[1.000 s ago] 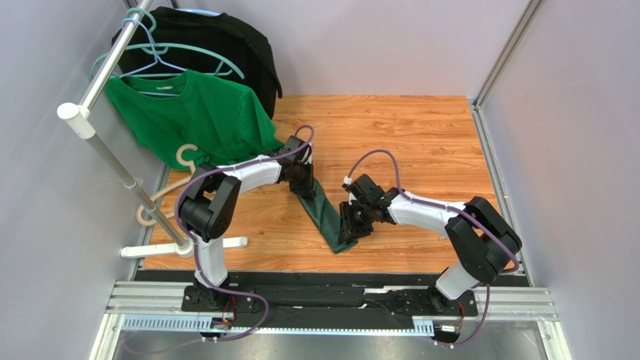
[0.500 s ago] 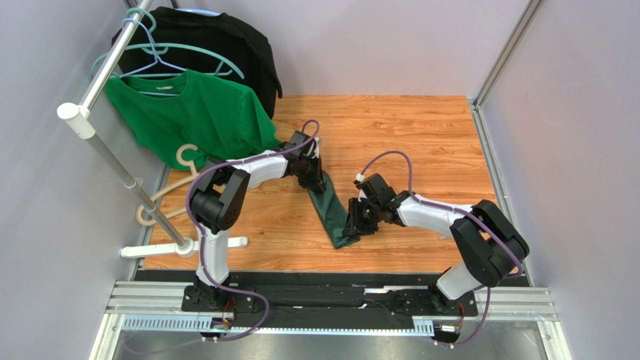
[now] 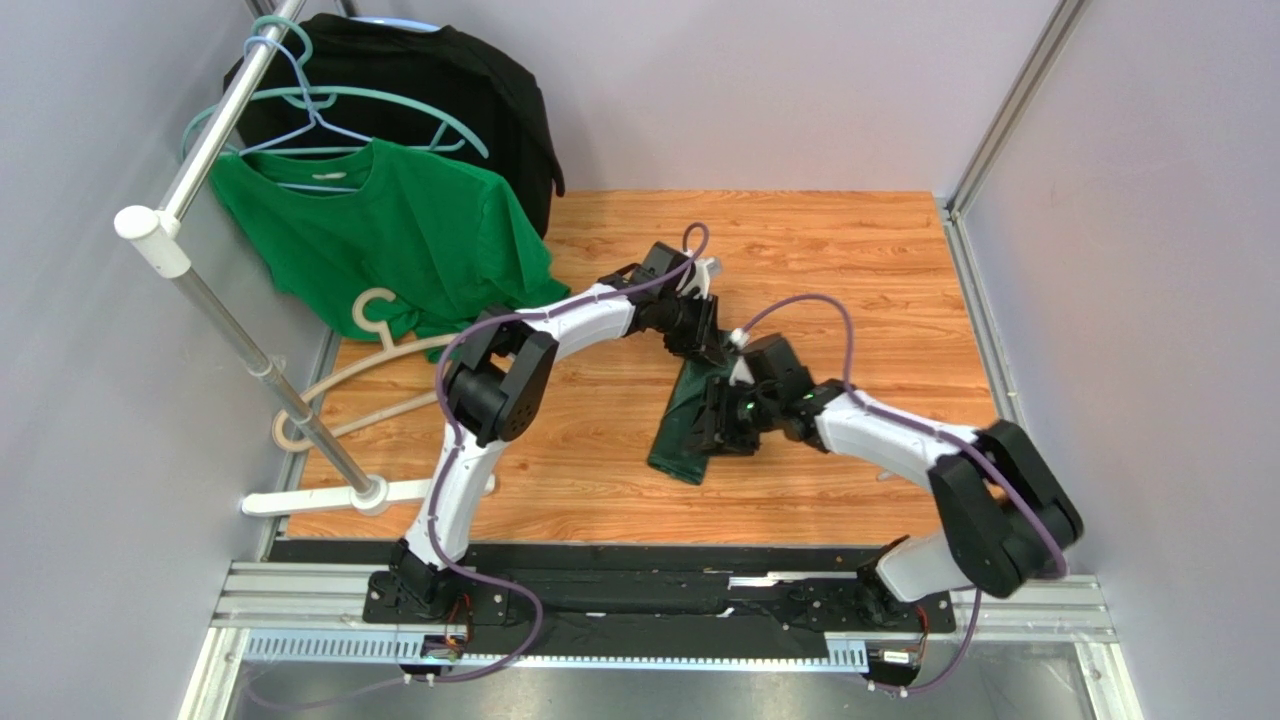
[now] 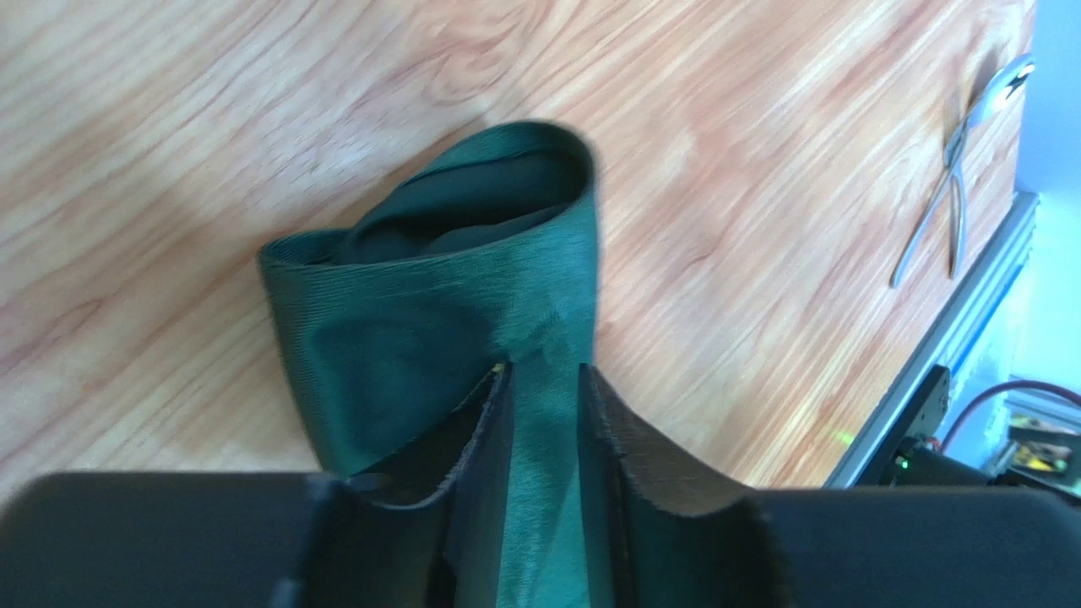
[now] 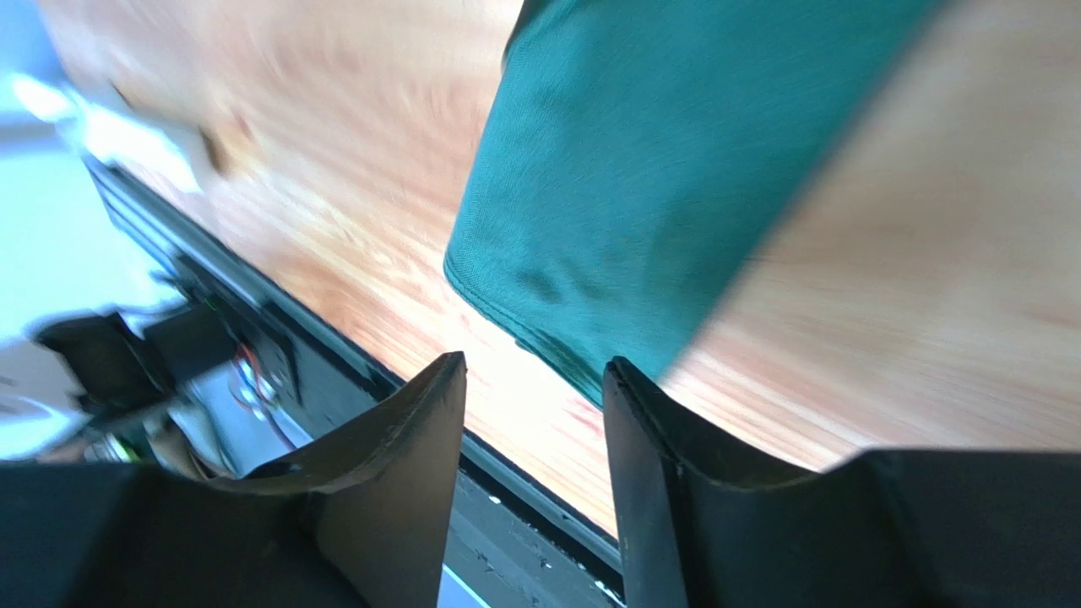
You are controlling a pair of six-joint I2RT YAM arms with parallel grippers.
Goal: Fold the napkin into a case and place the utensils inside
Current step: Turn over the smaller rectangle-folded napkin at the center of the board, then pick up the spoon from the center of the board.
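Top external view: the napkin point(image 3: 691, 432), folded into a short dark green strip, lies slantwise on the wooden table point(image 3: 857, 255) near its middle. The left gripper point(image 3: 706, 345) is at the strip's far end and the right gripper point(image 3: 721, 428) against its right edge. A brighter green T-shirt point(image 3: 391, 240) and a black garment point(image 3: 436, 90) hang at far left, well apart from the strip. From above neither pair of jaws can be read. Left wrist view: the napkin point(image 4: 432, 317) bulges into a rounded, hollow fold ahead of the left gripper point(image 4: 543, 370), a shape the overhead camera flattens. The fingers stand narrowly apart with cloth showing in the gap (whether they pinch it or merely straddle it cannot be told). Right wrist view, blurred: a flat corner of the napkin point(image 5: 660, 165) with layered edges lies just beyond the right gripper point(image 5: 533, 361), whose jaws are released and apart, with only table and frame between them.
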